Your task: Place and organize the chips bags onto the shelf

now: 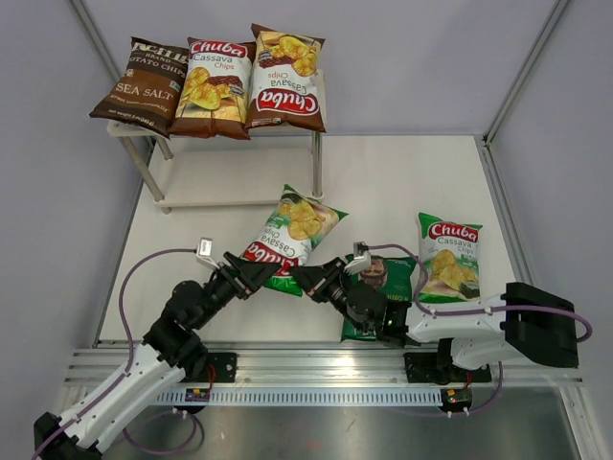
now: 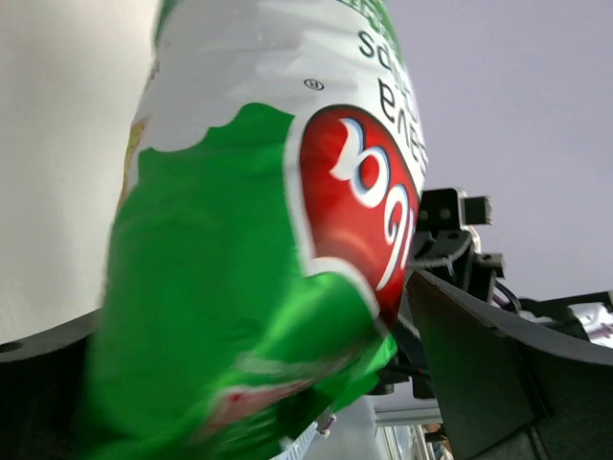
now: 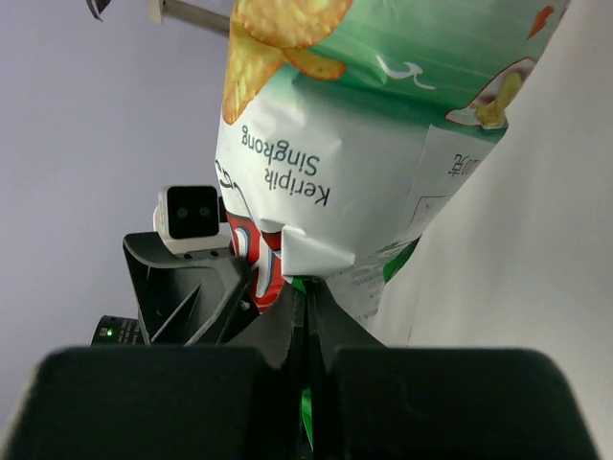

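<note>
Glossy green Chuba chips bag [image 1: 292,235] mid-frame | left gripper [image 1: 251,275] still open, right gripper [image 1: 308,280] clamps its lower end | likely handover, bound for cream metal-legged shelf [image 1: 230,174]

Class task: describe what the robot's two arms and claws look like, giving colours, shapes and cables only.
The left arm and right arm pair white links with chunky black joints. The left claw and right claw are black, with wedge-shaped fingers and a pale camera block behind. Lilac-grey cables loop alongside each arm.
</note>
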Tool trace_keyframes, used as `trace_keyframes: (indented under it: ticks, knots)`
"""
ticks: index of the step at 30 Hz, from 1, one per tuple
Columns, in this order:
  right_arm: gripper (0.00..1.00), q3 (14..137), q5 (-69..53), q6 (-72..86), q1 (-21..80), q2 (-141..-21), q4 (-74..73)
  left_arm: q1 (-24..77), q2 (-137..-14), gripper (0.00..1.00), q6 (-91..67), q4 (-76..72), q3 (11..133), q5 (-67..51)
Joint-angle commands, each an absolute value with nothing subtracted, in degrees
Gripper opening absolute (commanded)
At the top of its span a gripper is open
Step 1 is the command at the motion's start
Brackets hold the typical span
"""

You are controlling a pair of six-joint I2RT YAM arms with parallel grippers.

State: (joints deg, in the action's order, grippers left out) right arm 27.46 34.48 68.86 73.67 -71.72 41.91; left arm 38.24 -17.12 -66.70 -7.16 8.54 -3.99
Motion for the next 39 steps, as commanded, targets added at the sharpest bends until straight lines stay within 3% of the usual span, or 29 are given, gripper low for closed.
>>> trace_keyframes:
  ticks: [1,7,8,13,14,17,18,20,21,25,28,34,39]
  knots:
    - [0.0,31.99,37.7,67.42,77.94,-75.75,51.57,38.5,-15.3,0.96,-65.39,-8.35,9.93,-2.9]
    - [0.0,34.01,42.1,64.42,82.26,-81.29,56.08,38.5,-9.68,0.74,-64.34,1.22,11.69,0.0]
    - [0.0,34.36,42.19,64.34,82.61,-81.65,56.16,38.5,-6.97,0.61,-64.25,3.49,11.69,2.96]
    - [0.0,34.72,42.1,65.48,83.15,-84.63,57.39,38.5,-0.35,0.31,-64.07,9.31,11.25,9.21]
    - [0.03,34.46,42.45,65.57,83.23,-84.9,57.74,38.5,2.0,0.29,-63.99,10.97,11.34,9.92]
    - [0.27,34.02,44.03,64.69,83.32,-84.38,57.92,38.5,3.34,0.24,-63.55,13.78,11.95,12.3]
    - [0.31,33.75,44.73,63.64,83.23,-83.94,57.83,38.5,2.64,0.2,-63.28,14.67,12.39,13.0]
    - [0.42,32.09,47.45,62.67,83.23,-81.57,56.78,38.5,1.41,0.17,-63.37,19.22,14.49,16.25]
    - [0.53,31.38,48.59,62.41,83.23,-80.34,56.17,38.5,0.54,0.17,-63.46,20.55,15.28,17.48]
    - [0.69,28.57,54.74,61.26,83.23,-70.18,43.98,38.5,-4.99,0.16,-62.58,22.42,18.01,24.06]
    - [0.73,28.3,57.56,61.26,83.23,-62.88,32.83,38.41,-8.34,0.18,-60.21,16.81,18.46,25.4]
    - [0.75,23.39,59.76,60.2,83.14,-50.04,24.18,36.57,-22.39,0.19,-55.73,0.82,23.1,25.58]
    - [0.75,19.52,59.33,62.05,83.15,-41.16,19.87,25.24,-32.86,0.17,-56.51,-8.95,25.93,14.88]
